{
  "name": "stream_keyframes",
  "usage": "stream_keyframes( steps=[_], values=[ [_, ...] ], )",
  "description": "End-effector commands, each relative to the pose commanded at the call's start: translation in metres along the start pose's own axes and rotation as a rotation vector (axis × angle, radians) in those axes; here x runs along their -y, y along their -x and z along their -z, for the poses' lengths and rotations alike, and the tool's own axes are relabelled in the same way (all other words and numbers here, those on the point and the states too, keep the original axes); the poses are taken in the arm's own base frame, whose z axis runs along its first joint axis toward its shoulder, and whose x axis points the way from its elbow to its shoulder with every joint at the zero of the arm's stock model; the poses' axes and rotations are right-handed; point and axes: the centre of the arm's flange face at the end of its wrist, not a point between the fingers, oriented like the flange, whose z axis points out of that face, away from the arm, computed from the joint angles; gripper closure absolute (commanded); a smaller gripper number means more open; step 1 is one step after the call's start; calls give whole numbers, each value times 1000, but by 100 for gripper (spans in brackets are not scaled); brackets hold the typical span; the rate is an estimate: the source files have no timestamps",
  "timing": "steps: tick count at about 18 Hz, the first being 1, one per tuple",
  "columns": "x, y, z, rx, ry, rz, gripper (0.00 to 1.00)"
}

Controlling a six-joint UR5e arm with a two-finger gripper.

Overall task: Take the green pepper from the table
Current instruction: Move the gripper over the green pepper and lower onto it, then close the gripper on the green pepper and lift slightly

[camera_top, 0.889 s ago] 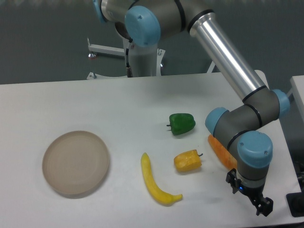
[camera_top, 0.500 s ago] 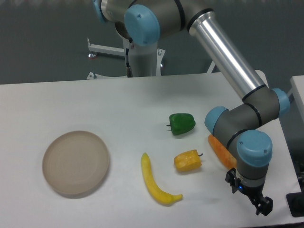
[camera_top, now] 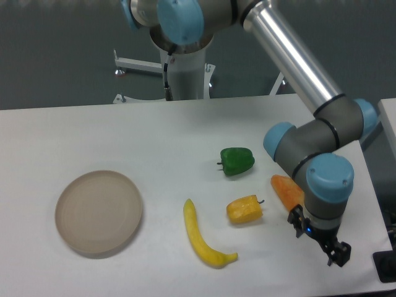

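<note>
The green pepper (camera_top: 237, 161) lies mid-table (camera_top: 124, 133) — the gripper (camera_top: 337, 257) hovers near the front right corner, its fingers wide open.

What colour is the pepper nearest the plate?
Yellow; the yellow pepper shows clearly in the fixed camera view.

My end effector (camera_top: 335, 252) is black below a light-blue cap. On the white bench (camera_top: 93, 130): a glossy dark-green pepper (camera_top: 237, 160), a yellow pepper (camera_top: 244, 209) at its six o'clock, a yellow banana (camera_top: 202, 237), an orange carrot (camera_top: 286, 190), a beige plate (camera_top: 98, 211).
</note>
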Motion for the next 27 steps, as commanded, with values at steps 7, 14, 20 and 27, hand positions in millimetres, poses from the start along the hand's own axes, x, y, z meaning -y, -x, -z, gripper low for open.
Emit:
stream_keyframes(
  steps=[7, 14, 20, 27],
  values=[
    [27, -78, 61, -116, -1, -85, 0],
    [44, -165, 58, -223, -36, -276, 0],
    [30, -210, 30, -290, -40, -393, 0],
    [1, -206, 10, -283, -56, -466, 0]
  ],
)
